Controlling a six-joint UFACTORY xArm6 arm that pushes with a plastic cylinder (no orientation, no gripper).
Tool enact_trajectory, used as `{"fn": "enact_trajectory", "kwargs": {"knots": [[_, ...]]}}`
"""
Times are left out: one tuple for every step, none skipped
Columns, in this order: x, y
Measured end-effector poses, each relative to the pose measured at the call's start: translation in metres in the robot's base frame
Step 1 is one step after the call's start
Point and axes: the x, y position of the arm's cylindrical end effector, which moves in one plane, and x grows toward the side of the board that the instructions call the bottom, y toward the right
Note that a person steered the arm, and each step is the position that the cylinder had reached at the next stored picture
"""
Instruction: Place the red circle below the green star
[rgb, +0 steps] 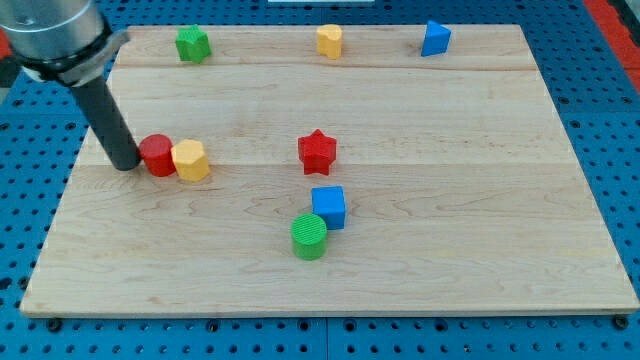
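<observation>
The red circle (157, 155) lies at the board's left, touching a yellow hexagon (190, 160) on its right. My tip (126, 164) stands right against the red circle's left side. The green star (192, 44) sits near the board's top edge, up and slightly right of the red circle, well apart from it.
A red star (318, 151) lies near the middle. A blue cube (329, 207) and a green circle (309, 236) touch below it. A yellow heart (329, 41) and a blue triangle (434, 38) lie along the top edge of the wooden board (480, 200).
</observation>
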Motion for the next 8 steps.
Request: {"fn": "enact_trajectory", "kwargs": {"knots": [[0.002,0.000],[0.002,0.005],[0.002,0.004],[0.002,0.004],[0.003,-0.006],[0.005,-0.015],[0.016,0.009],[0.016,0.010]]}}
